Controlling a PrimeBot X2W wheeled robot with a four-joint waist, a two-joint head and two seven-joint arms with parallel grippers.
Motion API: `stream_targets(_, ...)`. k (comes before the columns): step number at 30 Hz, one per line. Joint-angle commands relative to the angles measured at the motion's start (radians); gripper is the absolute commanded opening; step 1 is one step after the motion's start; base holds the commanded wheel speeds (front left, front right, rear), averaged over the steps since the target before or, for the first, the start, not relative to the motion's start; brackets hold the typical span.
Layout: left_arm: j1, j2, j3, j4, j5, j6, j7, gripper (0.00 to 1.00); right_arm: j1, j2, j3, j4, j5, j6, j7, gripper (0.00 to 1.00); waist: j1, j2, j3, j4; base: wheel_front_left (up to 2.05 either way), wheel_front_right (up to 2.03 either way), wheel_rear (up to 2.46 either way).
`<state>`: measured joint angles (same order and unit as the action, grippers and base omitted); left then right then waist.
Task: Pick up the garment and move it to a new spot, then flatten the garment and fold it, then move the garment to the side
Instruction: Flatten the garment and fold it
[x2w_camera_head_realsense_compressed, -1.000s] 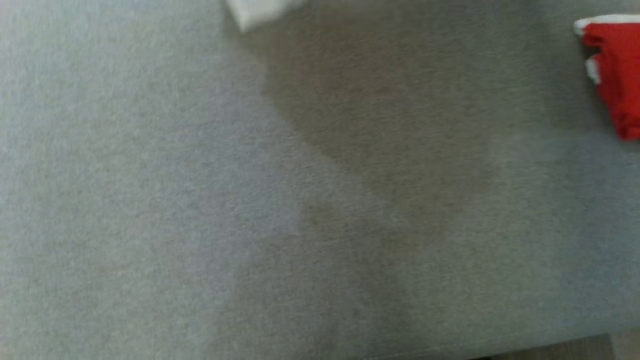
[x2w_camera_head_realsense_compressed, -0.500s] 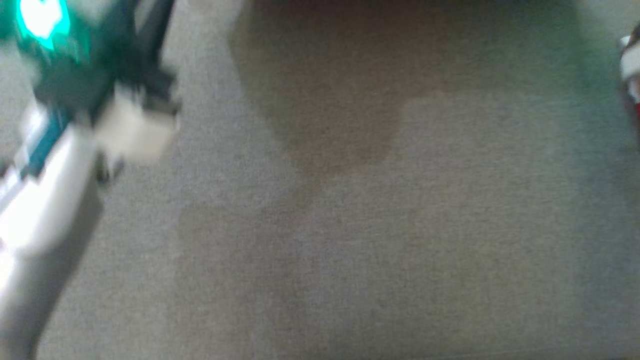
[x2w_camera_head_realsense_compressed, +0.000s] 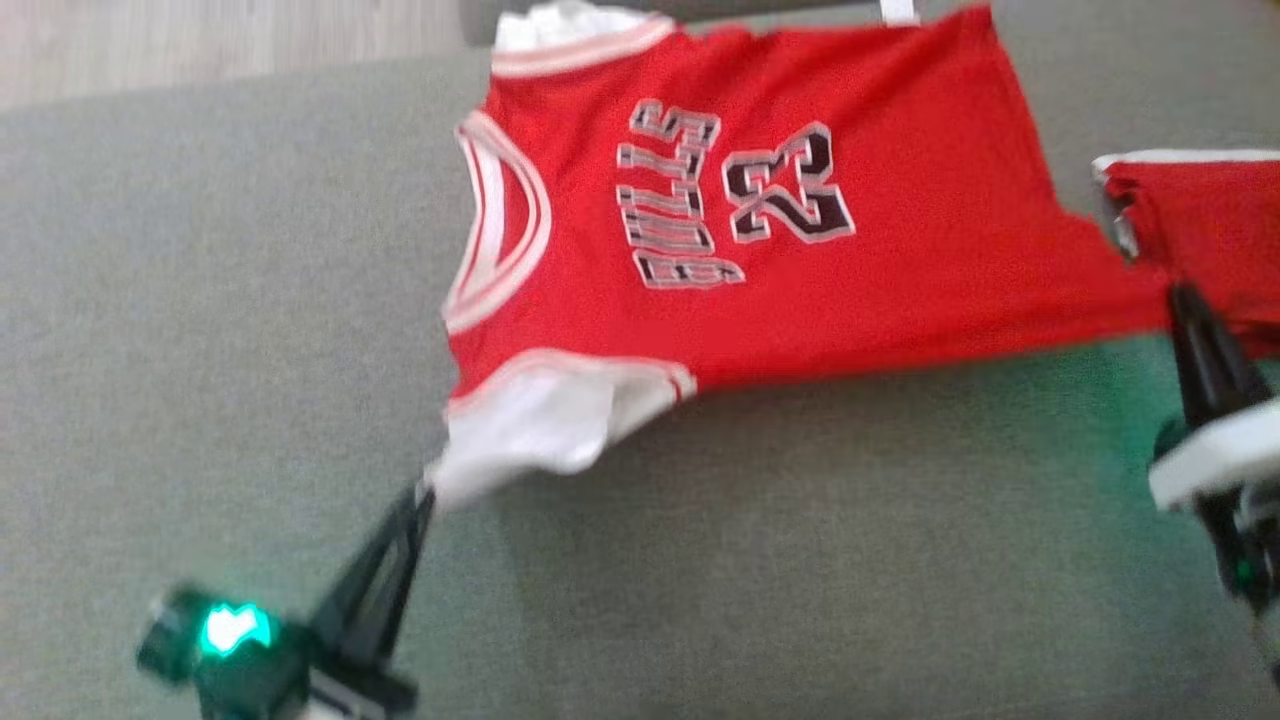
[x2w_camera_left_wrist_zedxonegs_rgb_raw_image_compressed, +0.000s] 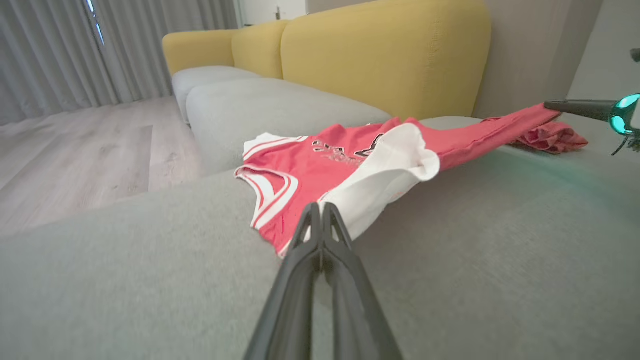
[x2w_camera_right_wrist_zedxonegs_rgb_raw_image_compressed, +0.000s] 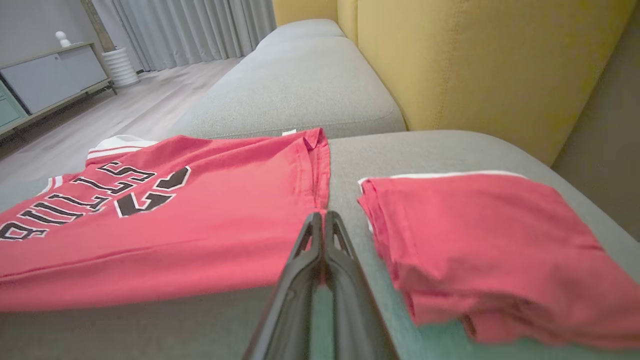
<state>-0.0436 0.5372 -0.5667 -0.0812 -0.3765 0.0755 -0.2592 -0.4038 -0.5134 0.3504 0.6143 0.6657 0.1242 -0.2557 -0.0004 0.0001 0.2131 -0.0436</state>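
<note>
Head view reads Bulls 23 jersey; wrist views add yellow backrest. Arms spread low; left gripper, right gripper pinch jersey corners.

garment: on seat cushion | folded pile: right of garment | backrest: behind

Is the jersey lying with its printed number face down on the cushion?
No, the jersey lies with its black 23 and lettering facing up in the head view.

Bare grey cushion before the spread jersey; folded red pile rightward
</note>
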Motion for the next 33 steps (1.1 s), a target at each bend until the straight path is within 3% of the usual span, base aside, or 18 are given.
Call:
stream_targets(1,0.028,0.030,0.033,-0.046,-0.014,0.024,-0.003,0.00,0.062,-0.032,-0.023,-0.055,-0.007,0.007,-0.006,0.00,0.0004,-0.0001,-0.030,-0.010,0.00,0.00,0.00)
stream_targets(7,0.171,0.019,0.028,-0.094,-0.048,0.051,-0.003,0.00,0.264,-0.018,-0.120,-0.167,-0.046,0.007,-0.006,0.00,0.0004,-0.0001,-0.055,-0.015,0.00,0.00,0.00)
stream_targets(12,0.158,0.005,0.063,-0.101,-0.026,0.050,-0.003,0.00,0.330,0.019,-0.191,-0.225,-0.086,0.007,-0.006,0.00,0.0004,-0.0001,-0.048,-0.021,0.00,0.00,0.00)
stream_targets(21,-0.030,-0.043,0.088,-0.035,0.080,-0.003,-0.003,0.00,0.264,0.081,-0.246,-0.227,-0.173,0.007,-0.006,0.00,0.0004,-0.0001,0.002,-0.018,0.00,0.00,0.00)
stream_targets(33,-0.413,-0.118,0.101,0.149,0.232,-0.117,-0.003,0.00,0.059,0.117,-0.247,-0.124,-0.208,0.007,-0.006,0.00,0.0004,-0.0001,0.100,-0.019,0.00,0.00,0.00)
